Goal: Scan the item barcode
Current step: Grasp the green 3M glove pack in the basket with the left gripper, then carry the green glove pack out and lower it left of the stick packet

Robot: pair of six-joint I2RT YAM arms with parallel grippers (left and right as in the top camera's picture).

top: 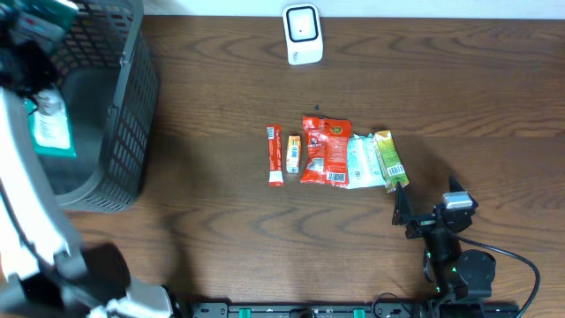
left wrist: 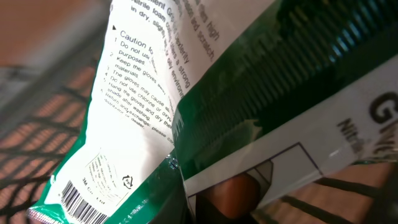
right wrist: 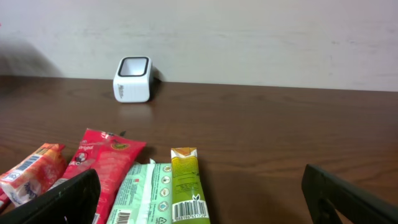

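At 10 o'clock, left gripper [top: 35,31] clamps a pack [left wrist: 298,93] over the basket [top: 132,88] for scanning; right gripper [right wrist: 202,196] idles, jaws apart.

Wooden table [top: 221,79], basket [top: 132,115], scanner [top: 303,34], packet row [top: 327,152]

A row of packets [top: 328,152] is lying mid-table [top: 221,212]. The scanner [top: 303,34] is sitting behind it. The basket [top: 132,115] is standing far left, with a glove packet [top: 51,128] over its interior.

The left arm [top: 26,203] is white with black joints; the right arm [top: 459,269] and right gripper [top: 404,216] are black, with a thin black cable [top: 523,263].
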